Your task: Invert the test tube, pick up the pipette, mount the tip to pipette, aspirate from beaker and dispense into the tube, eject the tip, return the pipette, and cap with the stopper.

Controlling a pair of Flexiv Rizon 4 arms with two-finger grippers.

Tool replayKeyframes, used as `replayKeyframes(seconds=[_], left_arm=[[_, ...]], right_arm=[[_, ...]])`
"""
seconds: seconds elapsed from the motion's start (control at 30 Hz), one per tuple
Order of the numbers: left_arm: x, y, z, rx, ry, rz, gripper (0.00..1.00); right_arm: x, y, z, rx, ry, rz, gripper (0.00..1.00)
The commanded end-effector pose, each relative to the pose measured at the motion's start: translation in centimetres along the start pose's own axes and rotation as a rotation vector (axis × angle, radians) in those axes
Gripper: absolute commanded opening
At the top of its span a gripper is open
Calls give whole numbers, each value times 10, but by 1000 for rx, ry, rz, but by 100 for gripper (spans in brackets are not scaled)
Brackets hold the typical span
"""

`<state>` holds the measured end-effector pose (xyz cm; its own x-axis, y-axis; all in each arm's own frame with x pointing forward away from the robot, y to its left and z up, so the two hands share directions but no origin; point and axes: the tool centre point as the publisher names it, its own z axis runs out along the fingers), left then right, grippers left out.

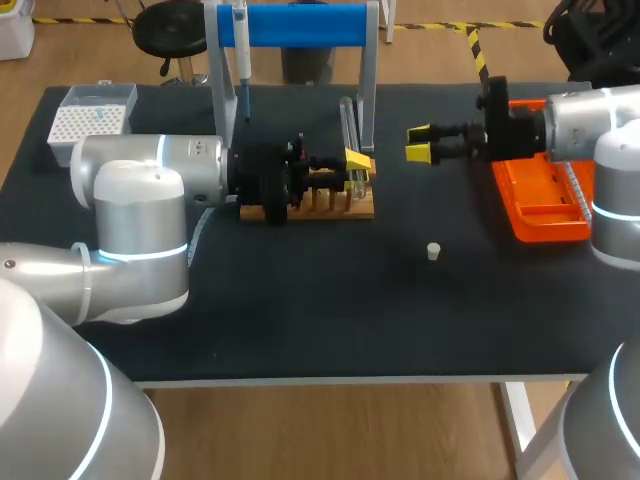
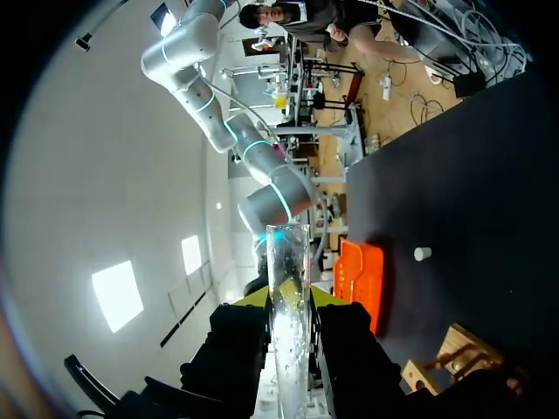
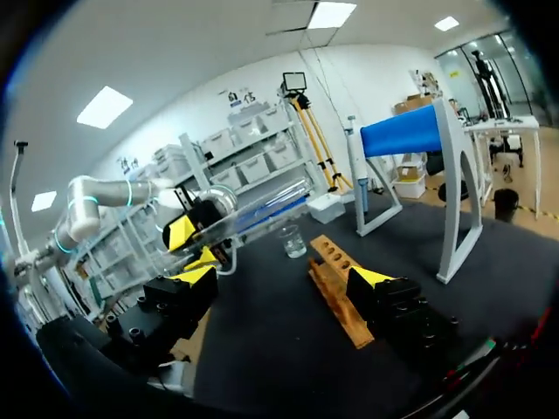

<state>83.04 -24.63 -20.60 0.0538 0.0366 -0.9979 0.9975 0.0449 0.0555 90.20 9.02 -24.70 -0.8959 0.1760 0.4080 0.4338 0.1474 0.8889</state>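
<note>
Left gripper [image 1: 358, 166] is over the wooden rack [image 1: 330, 212], clamped on the glass test tube [image 1: 347, 125], tube roughly horizontal. Right gripper [image 1: 418, 143] hovers near it, fingers apart. White stopper [image 1: 433, 251] sits alone on the black table [image 1: 350, 320]. Pipette [image 1: 241, 45] hangs on the blue stand [image 1: 300, 25].

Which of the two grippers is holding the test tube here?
The left gripper: it is shut on the test tube at the rack. The right gripper hangs open and empty beside it.

Text: none legible, any view.
Nos./labels: none readable on items on the surface [image 1: 330, 320].
Signs: too small/blurry to tell.
</note>
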Motion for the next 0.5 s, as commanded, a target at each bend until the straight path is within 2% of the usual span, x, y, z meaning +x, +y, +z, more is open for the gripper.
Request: replayKeyframes(seconds=[0.03,0.2,0.3,0.37,0.5], left_arm=[[1,0,0,0,-2,3,0],[1,0,0,0,-2,3,0],[1,0,0,0,-2,3,0],[1,0,0,0,-2,3,0],[1,0,0,0,-2,3,0]], right_arm=[[7,-1,0,10,-85,-30,100],[5,-6,4,13,-122,-26,100],[4,-10,7,17,-149,-60,100],[4,-15,10,18,-178,-127,100],[4,-15,10,18,-178,-127,100]])
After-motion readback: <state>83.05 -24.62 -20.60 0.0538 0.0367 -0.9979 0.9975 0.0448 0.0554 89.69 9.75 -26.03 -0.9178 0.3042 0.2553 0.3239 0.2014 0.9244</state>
